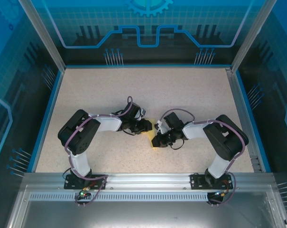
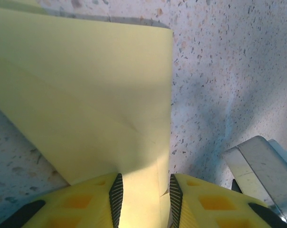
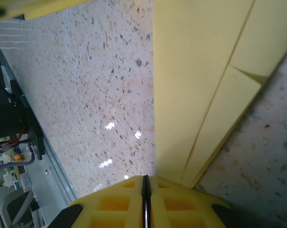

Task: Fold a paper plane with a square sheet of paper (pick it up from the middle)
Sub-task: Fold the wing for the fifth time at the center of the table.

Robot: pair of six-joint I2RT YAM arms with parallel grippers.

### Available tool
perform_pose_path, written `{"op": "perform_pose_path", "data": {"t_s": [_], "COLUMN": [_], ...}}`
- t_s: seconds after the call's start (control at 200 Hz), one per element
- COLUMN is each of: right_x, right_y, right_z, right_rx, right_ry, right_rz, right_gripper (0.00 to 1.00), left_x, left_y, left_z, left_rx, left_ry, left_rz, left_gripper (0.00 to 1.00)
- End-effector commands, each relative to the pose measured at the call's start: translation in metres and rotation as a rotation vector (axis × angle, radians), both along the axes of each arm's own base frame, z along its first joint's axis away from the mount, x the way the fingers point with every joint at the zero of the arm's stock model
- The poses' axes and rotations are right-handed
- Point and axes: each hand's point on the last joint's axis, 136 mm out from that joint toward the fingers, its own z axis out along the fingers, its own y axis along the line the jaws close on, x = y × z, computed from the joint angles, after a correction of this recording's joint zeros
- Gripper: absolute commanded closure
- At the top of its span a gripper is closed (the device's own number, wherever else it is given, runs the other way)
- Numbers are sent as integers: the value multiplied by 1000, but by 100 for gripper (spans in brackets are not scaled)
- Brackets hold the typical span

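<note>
The pale-yellow sheet of paper [image 1: 149, 139] lies folded on the speckled table between the two arms. In the left wrist view the sheet of paper [image 2: 86, 95] shows a faint crease, and its near end runs into the gap of my left gripper [image 2: 143, 197]. That gripper's jaws stand apart, one on each side of the strip. In the right wrist view the sheet of paper [image 3: 200, 85] shows layered folded edges. My right gripper [image 3: 145, 190] has its pads pressed together right at the paper's left edge. From above, the left gripper [image 1: 145, 126] and right gripper [image 1: 157, 140] nearly meet over the paper.
The speckled table [image 1: 148, 90] is walled by blue panels at the back and sides. An aluminium rail [image 1: 148, 179] runs along the near edge by the arm bases. A grey metal part [image 2: 257, 164] sits at the lower right of the left wrist view.
</note>
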Motion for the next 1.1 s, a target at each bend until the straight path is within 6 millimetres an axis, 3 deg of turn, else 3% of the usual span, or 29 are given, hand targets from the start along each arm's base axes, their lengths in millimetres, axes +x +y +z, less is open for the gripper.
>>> {"op": "perform_pose_path", "data": {"t_s": [0.0,0.615,0.83,0.985,1.095], "right_x": [-29,-45,-22,2,19], "right_y": [-20,-33,-33,-49,-71], "right_z": [-29,-5,22,36,43], "right_rx": [-118,-125,-139,-233,-341], "right_ry": [86,55,-84,-222,-304], "right_rz": [7,27,-5,-84,-182], "right_gripper": [90,89,86,79,72], "left_x": [-7,-5,-3,-2,2], "left_y": [12,10,8,7,3], "left_z": [-24,-18,-8,3,21], "left_rx": [93,85,77,72,90], "left_ry": [44,43,27,9,-24], "left_rz": [8,10,4,2,-12], "left_gripper": [65,64,63,60,56]}}
